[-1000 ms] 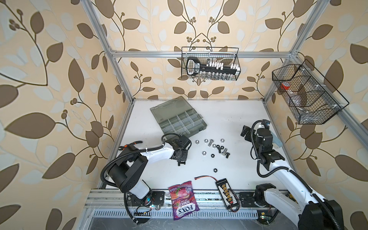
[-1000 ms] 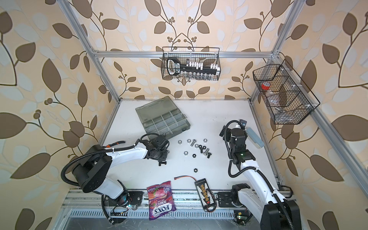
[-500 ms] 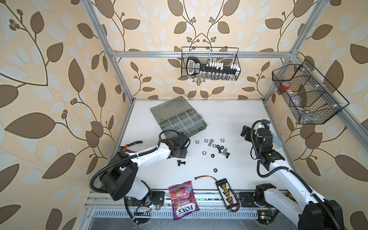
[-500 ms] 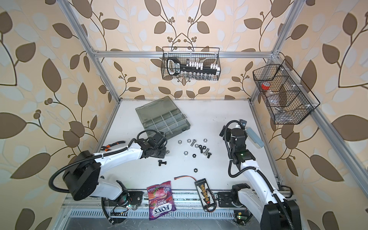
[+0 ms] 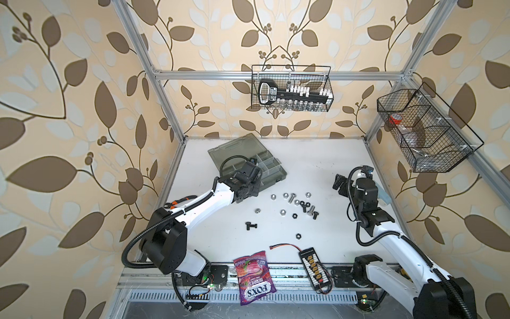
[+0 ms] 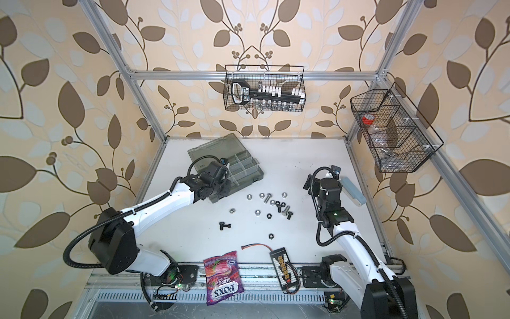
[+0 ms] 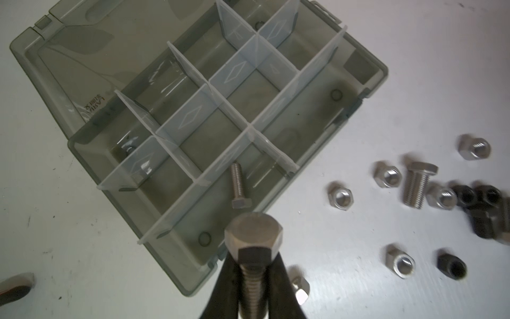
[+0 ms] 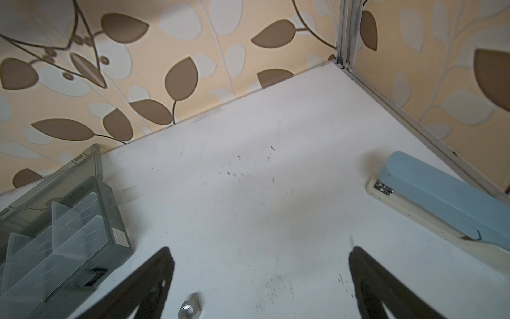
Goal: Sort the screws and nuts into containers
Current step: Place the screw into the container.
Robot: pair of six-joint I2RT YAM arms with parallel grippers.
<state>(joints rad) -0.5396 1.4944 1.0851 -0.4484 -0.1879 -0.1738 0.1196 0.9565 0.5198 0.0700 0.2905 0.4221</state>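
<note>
Pinching a silver screw (image 7: pixel 254 237) by its shank in the left gripper (image 7: pixel 254 258), hovering at the near edge of the organizer case (image 7: pixel 91 165), beside a compartment (image 7: pixel 260 163) holding a second silver screw (image 7: pixel 238 185). Covering the case's near corner with the left wrist (image 5: pixel 245 176). Leaving loose nuts and screws (image 5: pixel 296 203) scattered at four o'clock from the case, two black screws together at six. Holding the right gripper (image 8: pixel 260 251) spread wide over the table (image 8: pixel 276 165), a silver nut (image 8: pixel 190 306) below, a blue stapler (image 6: pixel 353 190) at its three o'clock.

Leaf-patterned beige walls (image 5: pixel 82 110), white tabletop (image 5: pixel 317 165), aluminium frame (image 5: pixel 220 75)
</note>
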